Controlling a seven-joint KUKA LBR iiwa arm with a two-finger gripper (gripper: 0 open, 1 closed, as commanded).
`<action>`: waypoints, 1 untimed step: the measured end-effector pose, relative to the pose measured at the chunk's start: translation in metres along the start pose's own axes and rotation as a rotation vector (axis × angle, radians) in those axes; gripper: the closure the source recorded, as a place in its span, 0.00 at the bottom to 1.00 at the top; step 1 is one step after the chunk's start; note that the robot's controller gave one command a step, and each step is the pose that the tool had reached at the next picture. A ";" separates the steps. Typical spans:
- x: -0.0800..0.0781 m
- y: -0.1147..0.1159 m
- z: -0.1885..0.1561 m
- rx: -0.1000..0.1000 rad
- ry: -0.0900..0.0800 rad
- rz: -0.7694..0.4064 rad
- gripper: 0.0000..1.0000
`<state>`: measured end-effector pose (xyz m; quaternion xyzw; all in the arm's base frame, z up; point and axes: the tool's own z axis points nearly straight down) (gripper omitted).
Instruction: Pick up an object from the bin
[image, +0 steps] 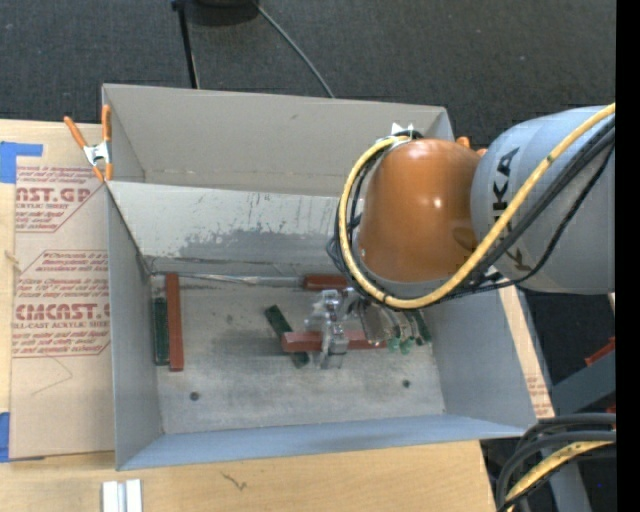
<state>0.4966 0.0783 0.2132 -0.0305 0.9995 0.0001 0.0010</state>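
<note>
My gripper is low in the middle of the bin, right over a red-brown flat bar that lies crosswise on the floor. The bar runs under the gripper's metal and comes out again toward the right. A short dark green stick lies slanted just left of the gripper, its lower end near the bar. Another red-brown piece sits just behind the gripper at the foot of the back wall. A small green piece shows to the right, partly under the arm's cover.
By the left wall a long red-brown bar and a dark green stick lie side by side, pointing front to back. The arm's orange cover and cables hang over the bin's back right.
</note>
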 end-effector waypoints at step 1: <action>0.000 0.000 0.000 0.000 0.001 0.000 1.00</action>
